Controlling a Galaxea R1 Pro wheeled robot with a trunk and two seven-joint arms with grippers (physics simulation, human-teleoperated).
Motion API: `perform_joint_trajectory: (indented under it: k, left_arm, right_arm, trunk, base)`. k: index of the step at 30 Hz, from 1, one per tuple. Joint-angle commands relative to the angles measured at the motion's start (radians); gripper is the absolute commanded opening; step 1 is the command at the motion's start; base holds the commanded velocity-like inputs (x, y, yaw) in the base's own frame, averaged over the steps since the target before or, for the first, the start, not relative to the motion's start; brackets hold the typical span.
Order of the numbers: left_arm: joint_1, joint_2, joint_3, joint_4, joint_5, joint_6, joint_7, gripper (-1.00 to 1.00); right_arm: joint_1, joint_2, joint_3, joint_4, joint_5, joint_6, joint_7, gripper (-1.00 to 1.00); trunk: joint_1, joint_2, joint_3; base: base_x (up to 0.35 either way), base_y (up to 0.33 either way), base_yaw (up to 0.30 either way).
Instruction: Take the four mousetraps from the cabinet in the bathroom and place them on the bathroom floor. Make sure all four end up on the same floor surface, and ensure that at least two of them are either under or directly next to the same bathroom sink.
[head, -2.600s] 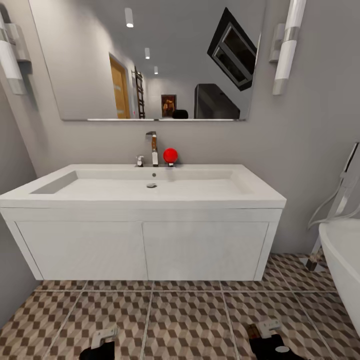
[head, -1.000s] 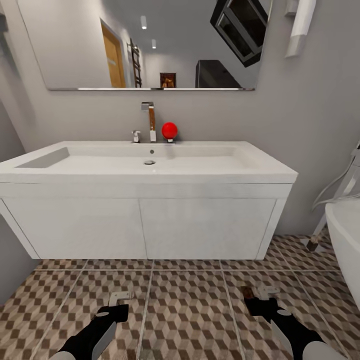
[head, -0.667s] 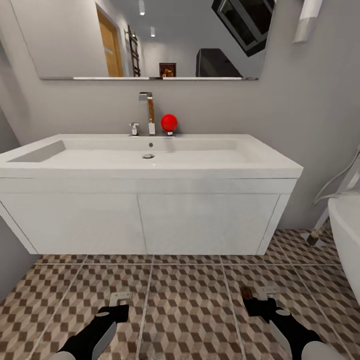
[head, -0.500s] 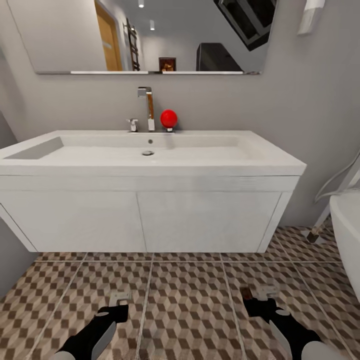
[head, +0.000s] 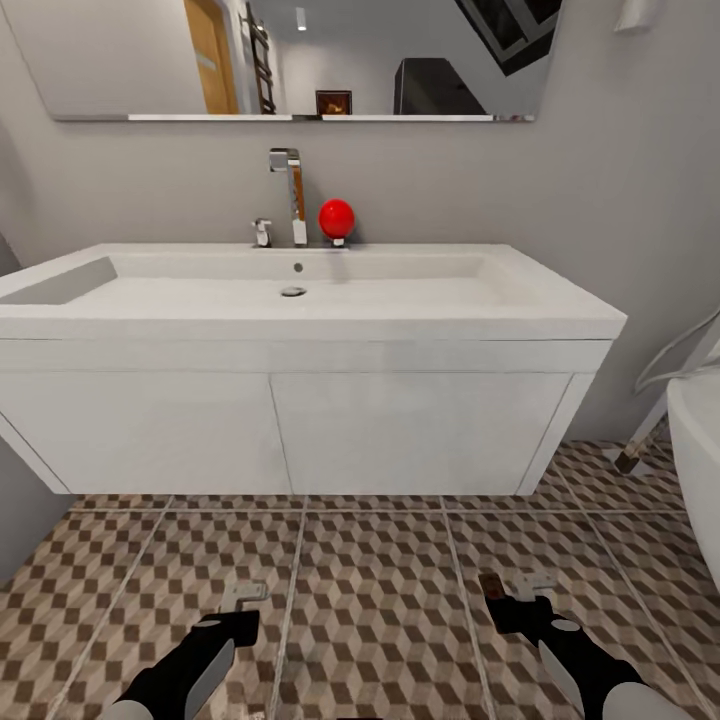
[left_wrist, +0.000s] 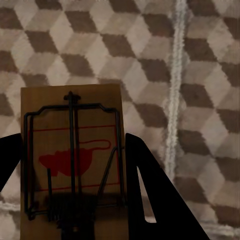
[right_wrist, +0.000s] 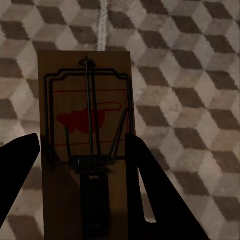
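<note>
One mousetrap (left_wrist: 72, 162), a brown wooden board with a dark wire frame, a coil spring and a red printed mark, lies flat between the two black fingers (left_wrist: 155, 200) of the left gripper (head: 240, 603), whose jaws are shut on its long edges; in the left wrist view the board's far end sticks out past the fingertips over the bathroom floor (head: 380, 590). A second mousetrap (right_wrist: 86, 145) of the same kind sits the same way in the right gripper (head: 515, 592), its jaws clamped on the board's sides with a black finger (right_wrist: 155, 200) flanking each edge, the spring end toward the wrist and the free end reaching out over the tiles. In the head view the left gripper hangs at about 7 o'clock and the right at about 5 o'clock, both low over the cube-patterned floor and well apart from each other, and a sliver of brown board (head: 492, 586) shows at the right gripper's tip. Whether either board touches the tiles cannot be told. Ahead, toward 12 o'clock, the bathroom sink (head: 300, 300) spans the white vanity (head: 280, 430), with a chrome tap (head: 290, 195) and a red ball (head: 336, 218) at its back rim, a mirror (head: 300, 60) on the grey wall above, and the edge of a white bathtub (head: 700, 470) at 3 o'clock.
</note>
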Motion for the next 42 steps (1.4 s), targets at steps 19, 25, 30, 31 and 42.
perform_joint_trajectory:
  k: [19,25,30,31,42]
  left_arm:
    - [0.0,-0.001,0.0,0.0,-0.002,-0.006,0.003,-1.0]
    - [0.0,-0.002,-0.001,0.0,-0.002,-0.007,0.003,-1.0]
    - [0.0,-0.001,0.0,0.0,-0.002,-0.008,0.003,-1.0]
    - [0.0,-0.001,0.0,0.0,-0.002,-0.009,0.003,-1.0]
    - [0.0,0.002,0.002,0.0,-0.003,-0.015,0.005,-1.0]
  right_arm:
    - [0.0,0.0,0.0,0.0,0.002,-0.006,0.0,-1.0]
    - [0.0,0.0,0.0,0.0,0.002,-0.007,0.0,-1.0]
    - [0.0,0.0,0.0,0.0,0.002,-0.007,0.0,-1.0]
    - [0.0,0.0,0.0,0.0,0.002,-0.007,0.0,-1.0]
    - [0.0,0.0,0.0,0.0,0.002,-0.007,0.0,-1.0]
  trunk:
    - [0.0,0.0,0.0]
    - [0.0,0.0,0.0]
    - [0.0,0.0,0.0]
    - [0.0,0.0,0.0]
    - [0.0,0.0,0.0]
  base:
    - [0.0,0.0,0.0]
    - [0.0,0.0,0.0]
    - [0.0,0.0,0.0]
    - [0.0,0.0,0.0]
    - [0.191,0.003,0.0]
